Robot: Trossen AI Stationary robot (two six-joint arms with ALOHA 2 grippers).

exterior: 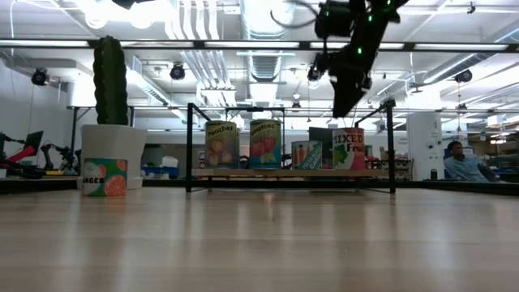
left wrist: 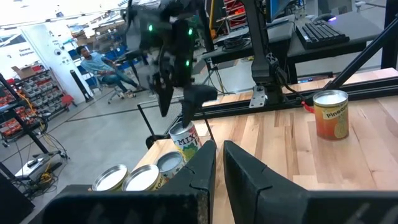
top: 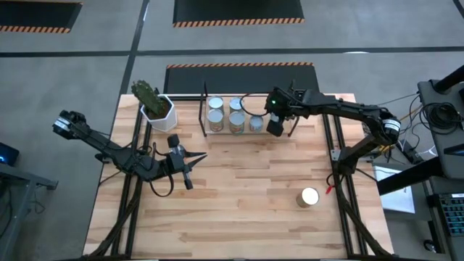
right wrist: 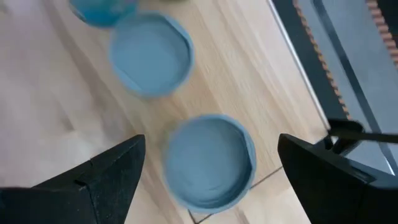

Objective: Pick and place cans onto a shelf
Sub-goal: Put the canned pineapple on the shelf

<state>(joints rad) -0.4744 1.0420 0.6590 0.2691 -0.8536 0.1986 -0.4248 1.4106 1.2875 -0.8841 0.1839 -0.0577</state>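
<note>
Dark right gripper hangs spread above, seemingly clear of, a shelf can; left gripper pressed together.

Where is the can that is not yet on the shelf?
In the high view, the lone can stands on the table's right side, near the front edge, far from the shelf at the back.

Bright ceiling lights glare overhead; the right wrist view is motion-blurred.

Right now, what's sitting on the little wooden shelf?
Cans: the shelf holds six silver-topped cans, with the open right gripper above the end can. Low down, front cans hide those behind.
</note>
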